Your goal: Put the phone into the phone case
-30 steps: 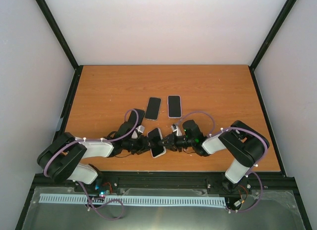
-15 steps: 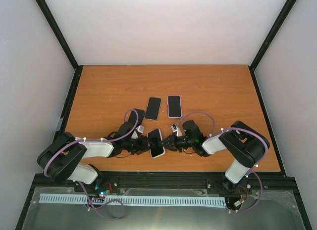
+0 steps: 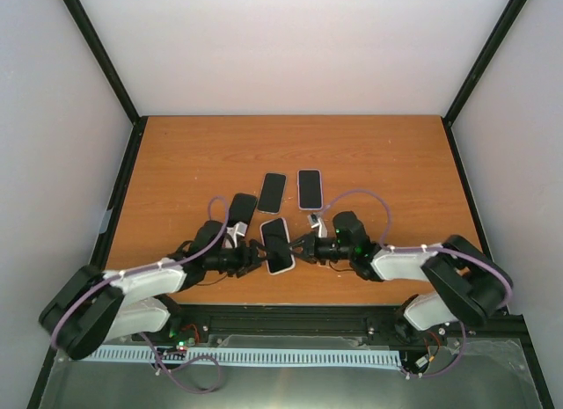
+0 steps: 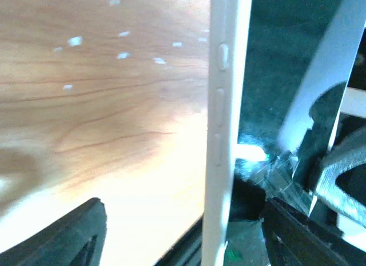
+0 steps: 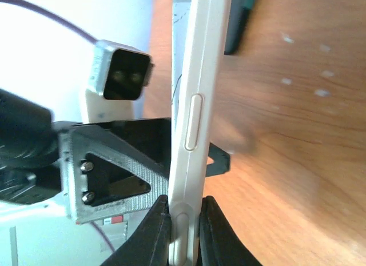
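Near the middle of the table's [image 3: 387, 163] near edge, one phone [image 3: 276, 245] sits between two grippers, its dark screen facing up and one short end pointing towards the far edge. It has a white rim. The wrist views show the rim side-on as a thin pale band with slim buttons set into it [image 4: 222, 106] [image 5: 191, 123]. The right gripper [image 3: 297, 248] is clamped on the phone's right side, with both fingers [image 5: 151, 231] pressed against the white edge. The left gripper [image 3: 259, 254] is at the phone's left side with its fingers [image 4: 68, 237] spread wide. The white edge stands in the gap between them, nearer one finger, and no contact with it can be made out. Three more flat pieces lie on the wood towards the far edge from the held phone. A black phone [image 3: 272, 192] and a pale-rimmed phone [image 3: 309, 189] lie side by side but apart. A dark piece [image 3: 242, 207] lies to their left, partly behind the left arm's cable, and it is not clear whether it is a phone or a case.
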Controlling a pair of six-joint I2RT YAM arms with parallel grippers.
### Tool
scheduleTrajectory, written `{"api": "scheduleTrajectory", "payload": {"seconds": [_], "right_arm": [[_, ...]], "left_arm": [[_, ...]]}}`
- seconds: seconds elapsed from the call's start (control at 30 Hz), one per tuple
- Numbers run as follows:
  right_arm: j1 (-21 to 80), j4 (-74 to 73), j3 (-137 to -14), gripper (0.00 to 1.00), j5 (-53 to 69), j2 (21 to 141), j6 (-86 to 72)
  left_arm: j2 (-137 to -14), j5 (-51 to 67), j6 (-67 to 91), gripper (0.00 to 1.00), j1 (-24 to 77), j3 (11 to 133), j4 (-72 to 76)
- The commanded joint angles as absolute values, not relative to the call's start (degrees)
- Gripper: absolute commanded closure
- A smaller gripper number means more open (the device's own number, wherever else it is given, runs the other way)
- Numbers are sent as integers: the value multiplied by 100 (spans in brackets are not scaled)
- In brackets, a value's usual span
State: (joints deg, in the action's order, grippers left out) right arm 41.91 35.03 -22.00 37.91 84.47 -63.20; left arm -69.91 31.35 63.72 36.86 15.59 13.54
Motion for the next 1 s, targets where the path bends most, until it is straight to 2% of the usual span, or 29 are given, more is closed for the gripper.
{"api": "scheduleTrajectory", "payload": {"seconds": [0.0,0.1,0.23,0.33,0.43,0.6,0.73,0.8,0.97], "right_arm": [[4240,4133,-2151,97,3845,7490,-6144],[4246,4586,-2157,97,4113,7201,-6324],[4332,5124,-2215,97,4424,7084,-6641],[4466,4979,-2332,97,4413,7004,-6556],[4526,4738,-2407,94,4461,6923,-6408],[4526,3771,-2557,73,4169,6392,-6041],[4509,2532,-3030,50,3928,6052,-5616],[4472,2096,-3230,45,3835,5982,-5519],[4434,1681,-3656,43,3823,6066,-5344]], "left_arm": [[-5871,3429,6862,22,3500,1236,1962],[-5143,3480,7012,20,3466,1131,2312],[-4621,3621,7015,32,3458,1160,2710],[-4610,3799,6921,48,3454,1264,2868],[-4630,3965,6868,72,3454,1272,3115],[-4452,4357,6536,89,3450,1315,3197],[-4277,4684,6057,95,3454,1536,2824],[-4239,4879,5865,97,3454,1647,2714],[-4263,5299,5531,100,3454,1830,2517]]}}
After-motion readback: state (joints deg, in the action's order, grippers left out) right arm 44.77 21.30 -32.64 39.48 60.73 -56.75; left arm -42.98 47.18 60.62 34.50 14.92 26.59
